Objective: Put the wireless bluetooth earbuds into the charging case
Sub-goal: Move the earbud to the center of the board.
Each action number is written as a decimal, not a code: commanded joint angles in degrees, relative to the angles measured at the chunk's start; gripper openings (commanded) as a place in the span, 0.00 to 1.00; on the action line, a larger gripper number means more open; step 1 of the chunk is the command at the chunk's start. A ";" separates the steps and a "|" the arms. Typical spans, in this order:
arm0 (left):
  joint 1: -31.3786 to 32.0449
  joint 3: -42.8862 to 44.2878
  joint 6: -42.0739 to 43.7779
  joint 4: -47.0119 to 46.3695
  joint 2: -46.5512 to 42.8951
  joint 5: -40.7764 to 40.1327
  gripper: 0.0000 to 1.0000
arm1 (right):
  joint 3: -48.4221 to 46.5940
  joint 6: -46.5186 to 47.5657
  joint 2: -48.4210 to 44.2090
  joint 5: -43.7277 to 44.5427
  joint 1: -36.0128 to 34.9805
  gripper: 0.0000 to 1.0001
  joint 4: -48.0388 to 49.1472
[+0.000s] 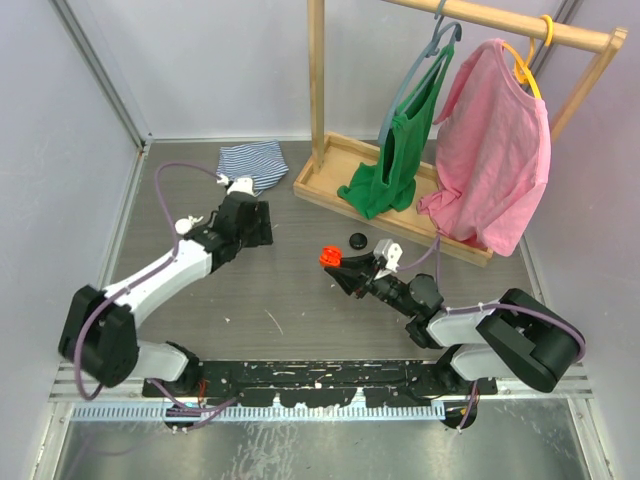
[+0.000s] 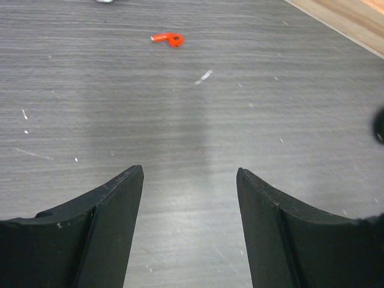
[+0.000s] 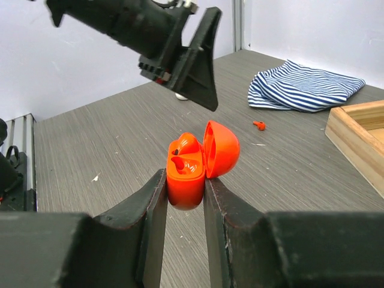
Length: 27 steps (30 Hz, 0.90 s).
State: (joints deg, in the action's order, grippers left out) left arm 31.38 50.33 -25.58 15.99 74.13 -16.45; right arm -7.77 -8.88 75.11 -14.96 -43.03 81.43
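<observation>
Right hand (image 3: pixel 185 183) clenched on the orange charging case (image 3: pixel 191 157), lid flipped open, left hand (image 2: pixel 189 173) released and empty over the bench (image 2: pixel 198 120) just beyond the case, orange earbud (image 2: pixel 168 39) lying loose farther past the case, striped cloth (image 3: pixel 306 87) behind it.

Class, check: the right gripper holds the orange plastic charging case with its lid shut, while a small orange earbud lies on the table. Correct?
No: the orange plastic charging case has its lid open; the right wrist view shows it.
</observation>
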 commanded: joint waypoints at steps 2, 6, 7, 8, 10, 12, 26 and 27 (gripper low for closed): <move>-4.60 8.68 1.25 0.04 10.43 -0.50 0.64 | 0.04 1.88 0.32 1.81 -0.17 0.01 4.57; -7.12 14.23 1.63 0.46 18.23 2.02 0.64 | -0.05 2.34 -0.03 1.98 -0.22 0.01 3.62; -7.79 16.05 1.99 0.46 19.86 2.54 0.64 | -0.16 2.42 -0.09 1.92 -0.22 0.01 3.23; -8.34 17.18 2.47 0.41 21.57 2.90 0.64 | -0.26 2.42 -0.13 1.86 -0.18 0.01 2.87; -9.35 19.64 3.78 0.22 25.14 4.15 0.64 | -0.47 2.40 -0.06 1.74 -0.17 0.01 2.54; -10.24 22.44 4.74 0.56 28.33 5.85 0.64 | -0.51 2.41 0.03 1.68 -0.22 0.01 2.51; -12.15 36.94 12.56 5.28 43.35 9.48 0.62 | -1.15 2.53 1.13 1.61 -0.22 0.01 1.63; -12.17 37.61 12.90 5.85 44.16 9.31 0.61 | -1.19 2.43 1.22 1.54 -0.19 0.01 1.63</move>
State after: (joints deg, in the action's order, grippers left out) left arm 19.64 84.27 -15.73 19.94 116.18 -7.68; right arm -7.73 -7.42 76.03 -13.98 -43.03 80.27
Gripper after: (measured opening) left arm 0.619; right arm 0.329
